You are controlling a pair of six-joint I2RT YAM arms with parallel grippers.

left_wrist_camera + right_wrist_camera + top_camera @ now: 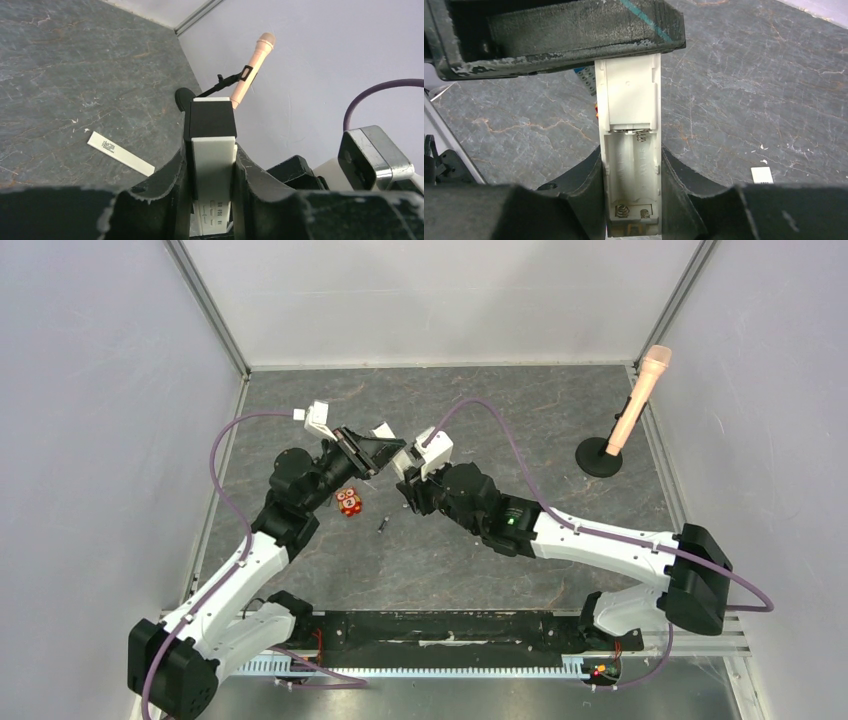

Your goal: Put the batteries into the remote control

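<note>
**Remote gripped by both claws, battery bay open**

The remote control (631, 95) sits above the middle of the tabletop (520, 400), between the two claws. Only the right wrist view shows its back. The battery bay lies open, springs showing, with no cell in it. There the right claw (631, 172) is clamped narrow on the long edges, and the left claw's black body crosses over the far end.

The left wrist view gives the other face: the left claw (213, 170) hugs the white bar on both sides, seemingly closed on it, and a black section caps the far part. That view also shows a thin white strip (120, 152) with printed marks, flat on the tabletop.

Only the overhead view shows a battery (383, 525), lying just in front of the claws near the red-orange owl toy (349, 502).

Walls close the tabletop on the left, back and right. The pink microphone (640, 390) stands by the right wall — well apart from both arms. Dark surface stretches from the claws to the back wall.
</note>
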